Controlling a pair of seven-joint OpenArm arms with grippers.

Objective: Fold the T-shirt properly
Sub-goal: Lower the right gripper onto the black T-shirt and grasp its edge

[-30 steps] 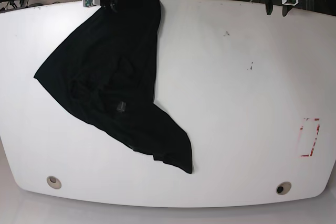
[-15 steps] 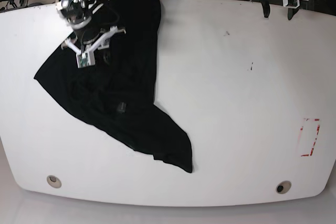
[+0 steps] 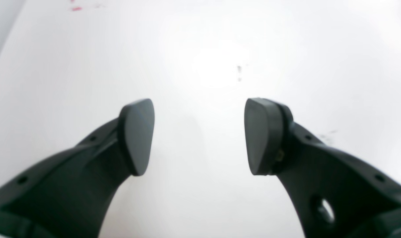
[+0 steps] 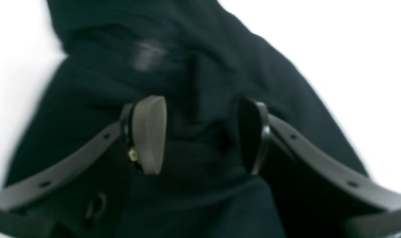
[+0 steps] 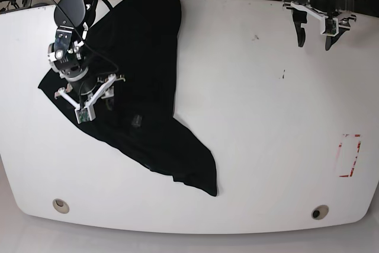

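**A:** Where's the T-shirt [image 5: 136, 87] sitting right now?

**B:** It's lying crumpled on the white table [image 5: 266, 117], on the base view's left half. One end is reaching the far edge of the table, the other is trailing down to a point toward the near-centre. It's bunched and creased, not spread flat. A small grey label [image 5: 137, 121] is showing near the middle of the cloth.

**A:** Right gripper?

**B:** The right gripper [image 5: 95, 100] is hanging over the shirt's left part, pointing down at the fabric. In the wrist view its jaws are standing apart, with dark cloth [image 4: 200, 82] filling the gap behind them. Nothing is pinched between the pads [image 4: 149, 134]. That view is blurry, but the tips aren't touching the cloth.

**A:** And the left one?

**B:** The left gripper [image 5: 315, 32] is sitting at the far corner of the table on the base view's right, well apart from the shirt. Its jaws are standing wide, both fingertips [image 3: 136, 135] showing with only bare tabletop between them. It's holding nothing.

**A:** Anything else on the table?

**B:** A red rectangle outline [image 5: 349, 155] is marked near the base view's right edge, and a few small dark specks [image 5: 283, 76] are dotting the surface. Two round holes [image 5: 320, 212] are sitting along the near edge.
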